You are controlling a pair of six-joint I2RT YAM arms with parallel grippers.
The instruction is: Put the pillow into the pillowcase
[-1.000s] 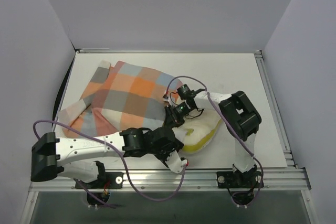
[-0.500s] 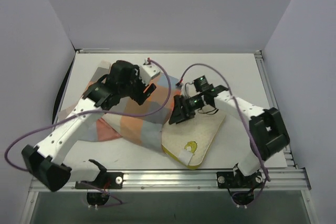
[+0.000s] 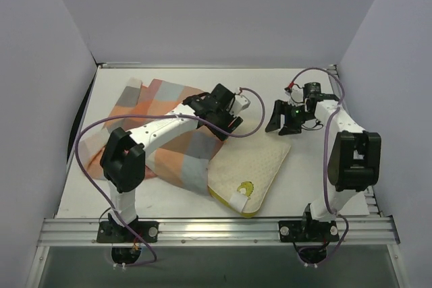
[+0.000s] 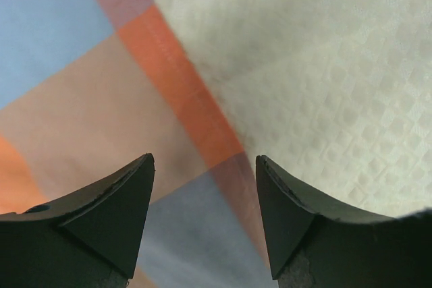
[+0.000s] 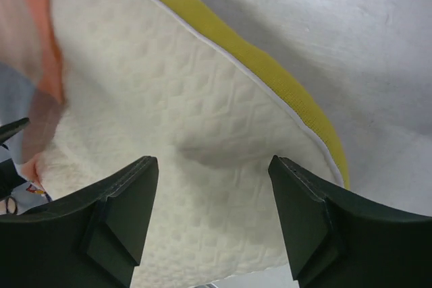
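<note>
The bench (image 3: 256, 79) carries everything. Biggest thing on it is the pillowcase (image 3: 152, 99), spread floppy over the left half. It's thin checked cloth, light, and I'd guess it bunches and slides if dragged, so take it by the hem of its open end. The pillow (image 3: 250, 163) lies flat at the near right, its far-left end meeting that hem. I can't tell from above whether it's a bit inside or just lapped under. It looks soft, squashy and light, so pinch a firmer edge like the yellow side seam (image 5: 270, 77), not the middle. The left gripper (image 4: 204, 160) hovers over the hem-pillow line, jaws apart and empty. The right gripper (image 5: 212, 161) hangs over the pillow's far corner – jaws apart too, holding nothing.
</note>
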